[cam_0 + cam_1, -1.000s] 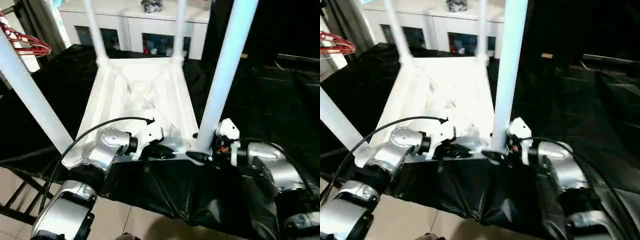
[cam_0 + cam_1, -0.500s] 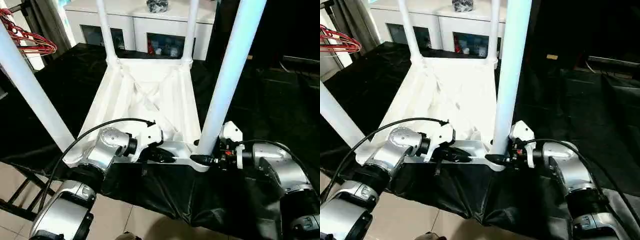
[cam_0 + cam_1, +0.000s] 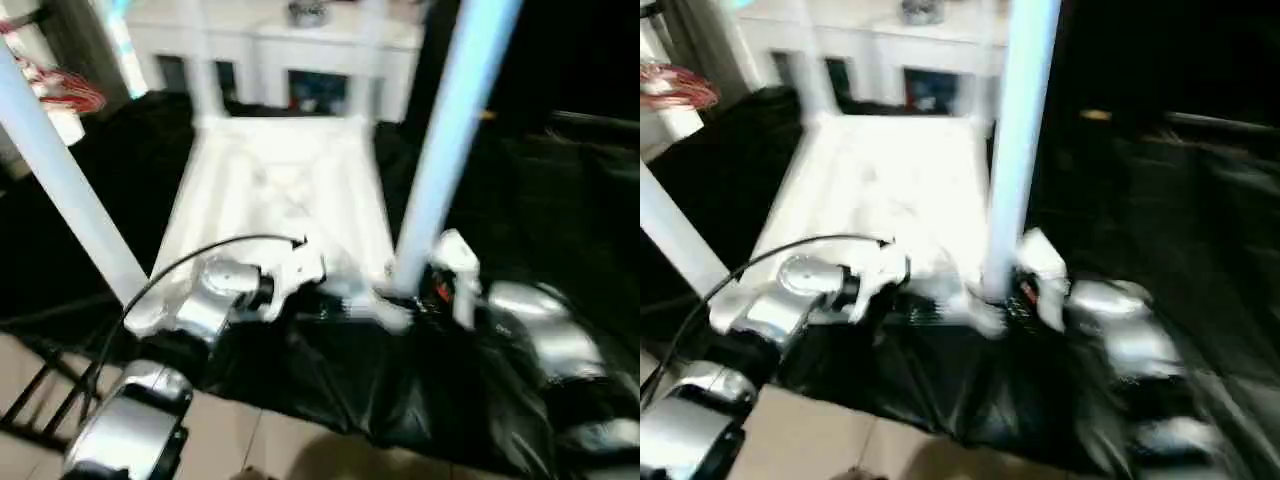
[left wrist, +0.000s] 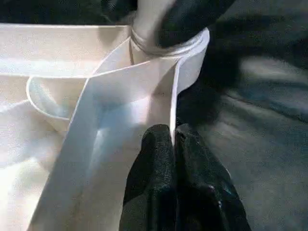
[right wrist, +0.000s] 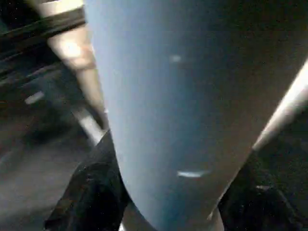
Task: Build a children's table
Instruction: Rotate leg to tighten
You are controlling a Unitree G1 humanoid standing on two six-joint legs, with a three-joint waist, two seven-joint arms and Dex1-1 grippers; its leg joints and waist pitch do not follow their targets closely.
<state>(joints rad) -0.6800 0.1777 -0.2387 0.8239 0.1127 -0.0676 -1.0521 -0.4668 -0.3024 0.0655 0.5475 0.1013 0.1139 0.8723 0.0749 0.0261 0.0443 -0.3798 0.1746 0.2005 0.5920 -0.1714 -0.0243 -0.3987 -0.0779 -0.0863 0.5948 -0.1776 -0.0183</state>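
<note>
Right now the tabletop (image 3: pixel 285 195) lies upside down on a black cloth (image 3: pixel 560 200), with its crossed ribs facing up. Four white legs stand up from its corners. The near right leg (image 3: pixel 445 140) is big in the head views and hides part of the dark space behind it. The near left leg (image 3: pixel 65 185) leans out toward the left. The two far legs (image 3: pixel 205 80) are blurry.

The left gripper (image 4: pixel 172 144) is pinched shut on the thin near wall of the tabletop, just beside the near right corner socket (image 4: pixel 168 45). One black finger (image 4: pixel 154 159) sits on each side of that wall.

The right gripper (image 5: pixel 168 211) is at the bottom of the near right leg, with a black finger (image 5: pixel 86 192) on each side of the tube. The tube stands so close that I cannot tell if the fingers squeeze it or just sit beside it.

Far behind stands a white cabinet (image 3: pixel 290 45) with glass doors. A red wire thing (image 3: pixel 65 90) sits at the far left. A black cable (image 3: pixel 200 255) curves over the left arm. Pale floor (image 3: pixel 260 450) shows near the cloth's edge.
</note>
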